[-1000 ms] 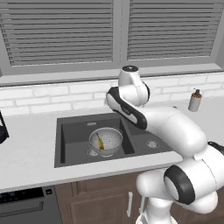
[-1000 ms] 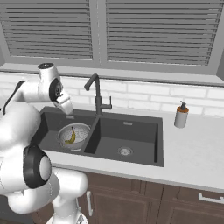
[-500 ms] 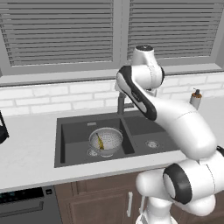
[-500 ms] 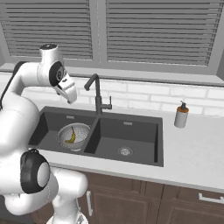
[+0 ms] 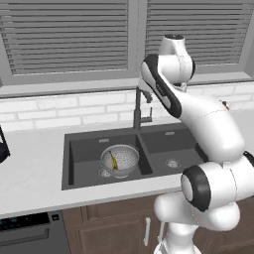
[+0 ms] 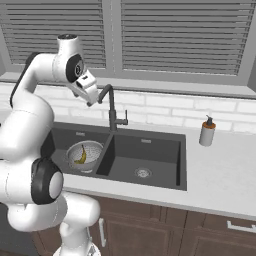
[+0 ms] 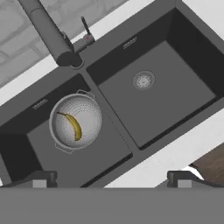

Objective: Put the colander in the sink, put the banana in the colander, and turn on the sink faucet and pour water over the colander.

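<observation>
The silvery mesh colander (image 5: 120, 159) stands in the left basin of the dark double sink (image 5: 69, 166), seen also as the colander (image 6: 84, 154) and colander (image 7: 75, 124). A small yellow banana (image 7: 73, 126) lies inside it, the banana (image 5: 114, 161) curving across the bowl. The dark gooseneck sink faucet (image 6: 112, 107) rises behind the divider; its spout (image 7: 48, 34) and side lever (image 7: 85, 27) show from above. My gripper (image 6: 95, 99) hangs high, next to the top of the faucet, open with nothing between its fingertips (image 7: 40, 179). No water shows.
A white soap dispenser (image 6: 206, 132) stands on the counter right of the sink. The right basin (image 7: 175, 87) holds just its round drain (image 7: 143, 80). A brick backsplash and a window with blinds close off the back. A dark object (image 5: 2, 146) sits at the far left counter edge.
The arm has risen from low over the colander to the height of the faucet's top and swung toward it. The gripper stays open. Colander and banana have not moved.
</observation>
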